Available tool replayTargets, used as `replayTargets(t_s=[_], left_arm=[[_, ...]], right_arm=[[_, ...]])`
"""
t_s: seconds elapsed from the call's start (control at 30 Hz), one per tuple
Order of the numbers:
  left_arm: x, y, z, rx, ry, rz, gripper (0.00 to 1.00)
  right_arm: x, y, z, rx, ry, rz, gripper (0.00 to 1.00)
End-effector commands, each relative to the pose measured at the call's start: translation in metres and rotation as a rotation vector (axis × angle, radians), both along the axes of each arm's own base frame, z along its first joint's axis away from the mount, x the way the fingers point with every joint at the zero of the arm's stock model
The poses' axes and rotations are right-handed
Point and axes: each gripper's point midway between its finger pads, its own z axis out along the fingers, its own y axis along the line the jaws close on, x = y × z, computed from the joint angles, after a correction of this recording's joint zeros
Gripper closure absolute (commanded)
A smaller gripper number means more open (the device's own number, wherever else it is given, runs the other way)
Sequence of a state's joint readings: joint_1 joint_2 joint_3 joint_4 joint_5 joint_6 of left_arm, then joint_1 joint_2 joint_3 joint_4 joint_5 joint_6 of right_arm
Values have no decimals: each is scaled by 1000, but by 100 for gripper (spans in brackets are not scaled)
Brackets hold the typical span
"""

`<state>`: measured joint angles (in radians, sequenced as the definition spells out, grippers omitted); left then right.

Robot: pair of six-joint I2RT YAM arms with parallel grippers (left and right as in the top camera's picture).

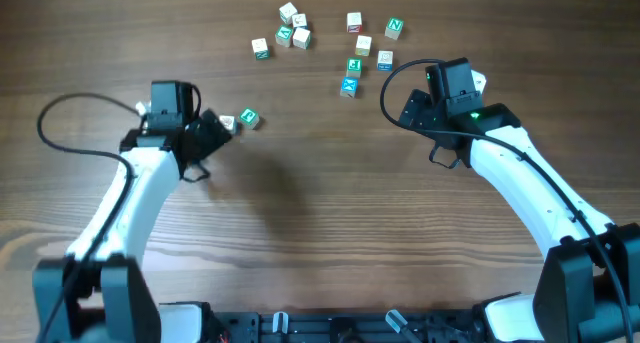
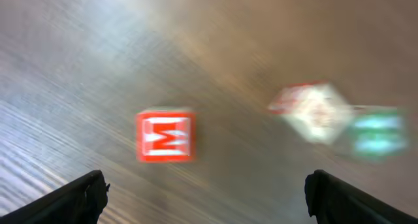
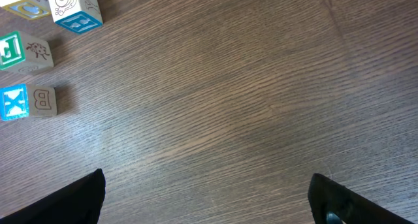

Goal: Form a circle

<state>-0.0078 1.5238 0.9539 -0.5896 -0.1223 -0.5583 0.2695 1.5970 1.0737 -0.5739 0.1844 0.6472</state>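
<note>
Letter cubes (image 1: 301,37) scattered, ring unformed. Left pincer (image 2: 208,199) wide near red M cube (image 2: 165,136); right pincer (image 3: 208,199) wide, empty. Next: grasp, reposition.

The whole view is blurred. A red M cube (image 2: 165,136) lies on the wooden table (image 2: 91,61) ahead of the left gripper (image 2: 208,199), whose 2 dark fingertips (image 2: 77,199) stand wide apart at the bottom corners with nothing between them. To the right, a pale cube (image 2: 316,112) sits just beside a green-faced cube (image 2: 377,134); the blur hides whether they touch.
</note>
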Motion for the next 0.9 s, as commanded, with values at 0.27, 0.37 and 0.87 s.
replayTargets(t_s=[0.27,0.37,0.87], left_arm=[[61,-140,56,-202,-276,-264,36],[77,-173,36,-256,-300,-325,64],[113,-182,-5,-255,-238,-192,92]], right_arm=[[2,-2,3,-8,-16,-15,0],[2,-2,3,-9,-16,-14,0],[2,-2,4,-8,-17,-14,0]])
